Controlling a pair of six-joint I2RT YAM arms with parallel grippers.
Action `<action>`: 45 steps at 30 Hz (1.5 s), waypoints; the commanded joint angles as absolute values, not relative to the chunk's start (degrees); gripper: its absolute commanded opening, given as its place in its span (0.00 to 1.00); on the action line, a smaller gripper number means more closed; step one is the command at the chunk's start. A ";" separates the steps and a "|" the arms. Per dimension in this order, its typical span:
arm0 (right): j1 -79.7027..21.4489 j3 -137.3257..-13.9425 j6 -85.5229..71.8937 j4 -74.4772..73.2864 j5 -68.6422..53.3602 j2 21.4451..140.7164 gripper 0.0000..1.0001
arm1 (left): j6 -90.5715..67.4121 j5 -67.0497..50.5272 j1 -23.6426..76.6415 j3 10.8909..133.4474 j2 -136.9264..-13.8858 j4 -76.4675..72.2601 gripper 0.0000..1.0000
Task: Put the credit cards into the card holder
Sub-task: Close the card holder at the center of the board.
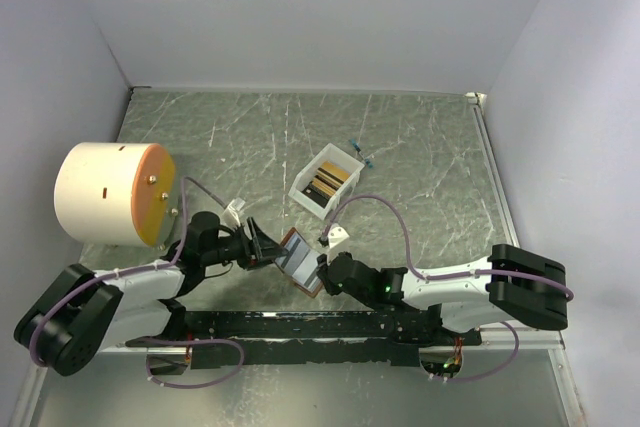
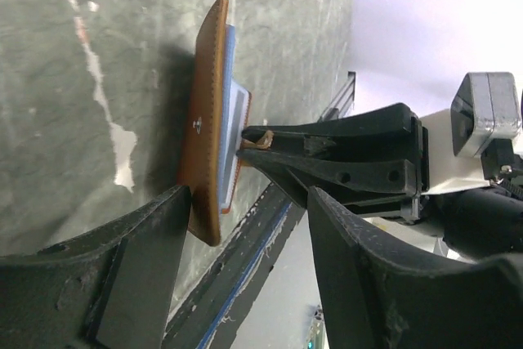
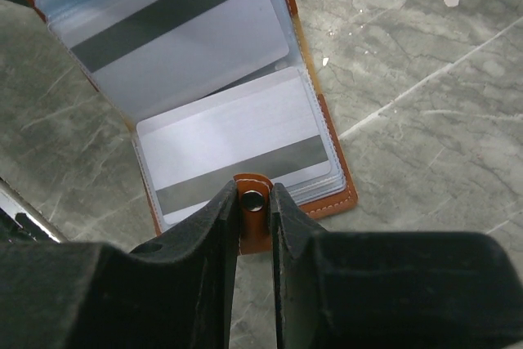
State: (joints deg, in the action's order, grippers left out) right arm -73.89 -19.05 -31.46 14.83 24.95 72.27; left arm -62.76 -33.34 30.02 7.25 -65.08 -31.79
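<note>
Jaws of the right gripper (image 3: 254,199) are clamping together on the snap tab (image 3: 254,214) of the card holder (image 1: 301,258), pinning it at the near edge of the table (image 1: 420,137), just in front of the arm bases. The holder is lying spread open with its pale pockets facing up. Two pale credit cards (image 3: 176,26) with dark stripes are already sitting in the pockets facing the right wrist camera. The open holder's long axis is running roughly near to far, tilting a little leftward at its far end.

On the holder's left side, the left gripper (image 1: 262,245) is standing with its jaws apart and nothing clamped between them. In the left wrist view the brown cover is showing edge-on, its nearest corner just beside one finger (image 2: 131,267); whether they are touching I cannot tell.

Farther out and slightly right, the white box (image 1: 300,193) is sitting slantwise, with dark and gold-tan cards (image 1: 328,185) showing inside. How they are standing in there is too small to make out.

Judging from this, the holder is being steadied so its raised cover can be folded shut over the cards already in it. The left gripper is the free one, so pushing the cover closed probably falls to it; the box is lying beyond the holder, far and to the right of that hand, near rather than well apart.

At the far left a pale cylinder (image 1: 100,192) with an orange face is resting on its side, clear of the holder.
</note>
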 commanded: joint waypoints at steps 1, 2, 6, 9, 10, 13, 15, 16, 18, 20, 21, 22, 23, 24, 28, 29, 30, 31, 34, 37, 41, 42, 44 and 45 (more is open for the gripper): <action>-73.83 -18.15 -28.34 18.65 27.37 72.44 0.20 | -64.29 -35.03 33.01 6.89 -67.32 -41.85 0.69; -73.83 -18.05 -27.55 19.35 27.63 72.27 0.20 | -64.59 -34.80 33.82 6.96 -67.71 -42.89 0.69; -73.83 -17.36 -24.83 22.41 28.14 71.51 0.20 | -63.79 -32.76 37.34 8.35 -68.19 -43.41 0.69; -73.84 -16.12 -24.44 24.72 28.40 71.22 0.20 | -62.89 -31.44 39.45 9.64 -68.16 -43.20 0.69; -73.83 -15.60 -24.60 25.37 28.13 71.20 0.20 | -62.83 -31.09 39.98 9.88 -68.35 -43.55 0.70; -73.83 -14.67 -25.00 26.36 27.43 71.00 0.20 | -62.76 -29.97 41.18 10.57 -69.00 -44.08 0.70; -73.78 -14.02 -24.86 27.06 27.73 70.37 0.20 | -62.82 -29.21 41.60 10.67 -69.54 -44.58 0.69; -73.78 -13.54 -24.84 27.52 27.85 69.80 0.20 | -63.03 -28.88 41.81 10.52 -69.85 -45.30 0.68; -73.82 -12.46 -24.88 28.43 28.02 68.47 0.20 | -63.19 -28.53 42.07 10.49 -70.66 -46.19 0.66; -73.83 -11.85 -24.65 29.17 28.27 67.84 0.20 | -63.04 -28.79 42.40 10.99 -71.80 -46.84 0.64; -73.83 -11.75 -24.54 29.24 28.44 67.57 0.20 | -62.95 -29.00 42.55 11.33 -72.48 -47.18 0.62; -73.83 -11.71 -24.26 29.26 28.59 67.44 0.20 | -62.86 -29.12 42.75 11.72 -73.15 -47.63 0.60; -73.83 -11.69 -23.99 29.43 28.64 67.27 0.20 | -62.84 -29.37 42.91 12.08 -73.92 -48.20 0.58; -73.83 -11.59 -23.67 29.69 28.65 67.20 0.20 | -62.95 -29.54 43.16 12.46 -74.66 -48.73 0.56; -73.83 -11.50 -23.30 30.36 28.61 67.51 0.20 | -63.42 -30.64 44.25 13.61 -77.76 -52.69 0.56; -73.83 -11.65 -23.47 30.16 28.71 67.76 0.20 | -63.22 -30.75 44.50 13.97 -78.38 -52.95 0.59; -73.83 -11.76 -23.46 30.13 28.79 67.99 0.20 | -62.86 -30.69 44.82 14.42 -78.88 -52.77 0.62; -73.78 -11.80 -23.51 30.28 28.75 68.09 0.19 | -62.51 -30.49 45.04 14.71 -79.27 -52.33 0.63; -73.83 -11.63 -23.69 30.94 28.54 68.44 0.19 | -62.10 -29.63 45.33 14.62 -80.50 -52.82 0.60; -73.83 -11.50 -23.82 31.47 28.30 68.55 0.19 | -60.61 -28.62 45.44 15.35 -82.00 -50.79 0.57; -73.83 -11.38 -23.63 31.17 28.39 68.18 0.19 | -57.71 -26.60 45.86 17.66 -83.61 -46.06 0.56; -73.83 -11.37 -23.57 31.00 28.44 67.84 0.19 | -57.28 -25.98 46.10 18.13 -83.92 -45.00 0.56; -73.91 -11.26 -23.40 30.62 28.56 66.95 0.19 | -56.48 -24.78 46.45 18.64 -84.53 -43.47 0.58; -73.88 -11.25 -23.11 30.34 28.61 66.65 0.19 | -56.29 -24.03 46.68 18.85 -84.81 -42.82 0.57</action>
